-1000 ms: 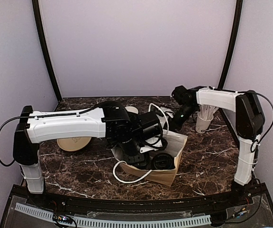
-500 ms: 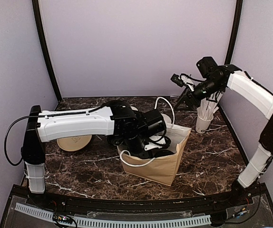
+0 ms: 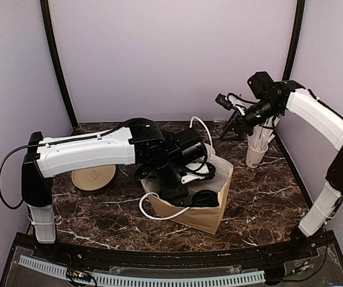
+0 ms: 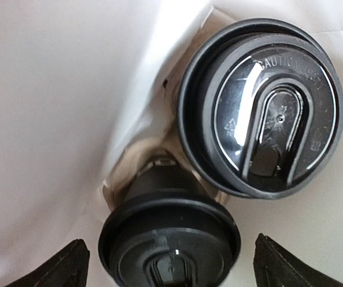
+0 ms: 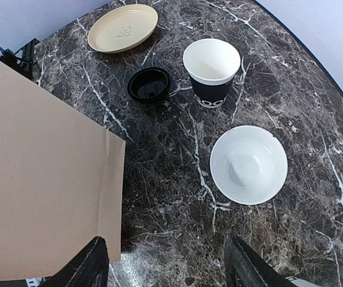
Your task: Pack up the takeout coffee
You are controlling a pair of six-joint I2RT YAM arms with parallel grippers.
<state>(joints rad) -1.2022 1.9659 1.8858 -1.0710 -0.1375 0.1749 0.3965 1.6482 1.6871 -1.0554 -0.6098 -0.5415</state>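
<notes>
Now 2 cups (image 4: 261,113) upright, axes vert.

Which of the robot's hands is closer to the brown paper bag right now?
Left. The left hand reaches down inside the brown paper bag, over two lidded coffee cups. The right hand is raised beyond it, near the cup of straws.
</notes>
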